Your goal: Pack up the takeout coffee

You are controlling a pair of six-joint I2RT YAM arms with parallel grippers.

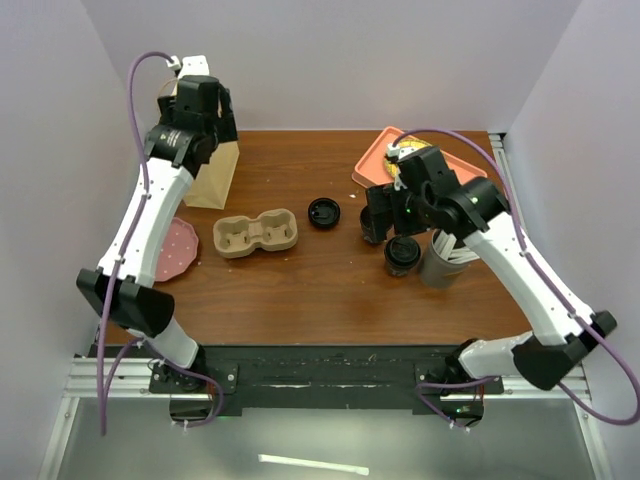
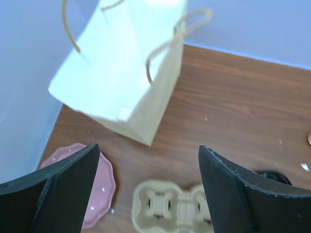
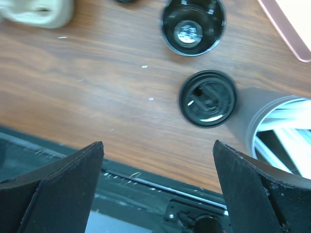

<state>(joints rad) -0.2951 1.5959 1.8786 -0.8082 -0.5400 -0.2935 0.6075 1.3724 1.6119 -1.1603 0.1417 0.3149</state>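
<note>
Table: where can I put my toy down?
Bare wood lies in front of the cup carrier, by the near edge, and at the back between the paper bag and pink tray. The right is crowded: lidded black cup, open black cup, grey cup.

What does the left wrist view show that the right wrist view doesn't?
Only the left wrist view: the paper bag with its handles, and the pink plate.
Only the right wrist view: the open black cup, the lidded black cup, the grey cup of white utensils beside it, and a pink tray corner.
Both: the pulp cup carrier (just a corner in the right wrist view), the wooden table, and an open pincer: the left pincer and the right pincer.
</note>
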